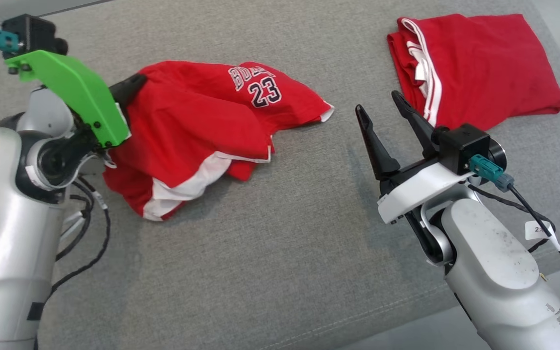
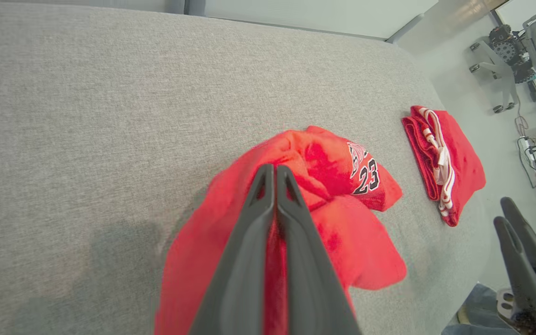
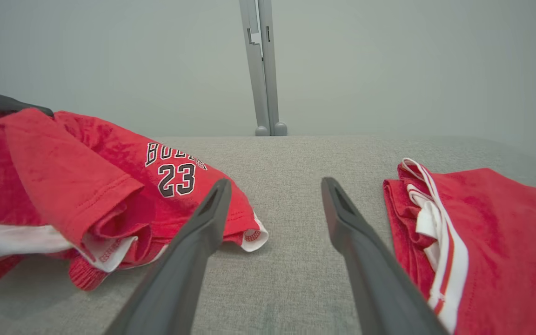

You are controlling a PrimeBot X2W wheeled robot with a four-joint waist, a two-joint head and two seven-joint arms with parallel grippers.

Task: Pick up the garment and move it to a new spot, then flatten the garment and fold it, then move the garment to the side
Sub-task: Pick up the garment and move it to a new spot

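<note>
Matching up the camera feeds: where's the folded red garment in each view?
Head view: folded garment top right.
Left wrist view: folded garment right of centre.
Right wrist view: folded garment lower right, at the frame edge.
Shared landmark: the "23" print on the jersey, left of it in all three.

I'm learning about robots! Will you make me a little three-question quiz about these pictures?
1. True or false: the left tool is shut on the crumpled red basketball jersey.
2. Which number is printed on that jersey? A 32, B 23, C 45.
3. Fill in: the right tool, between the jersey and the folded red white-striped garment, is open and holds ____.
Key: 1 true; 2 B; 3 nothing.
</note>
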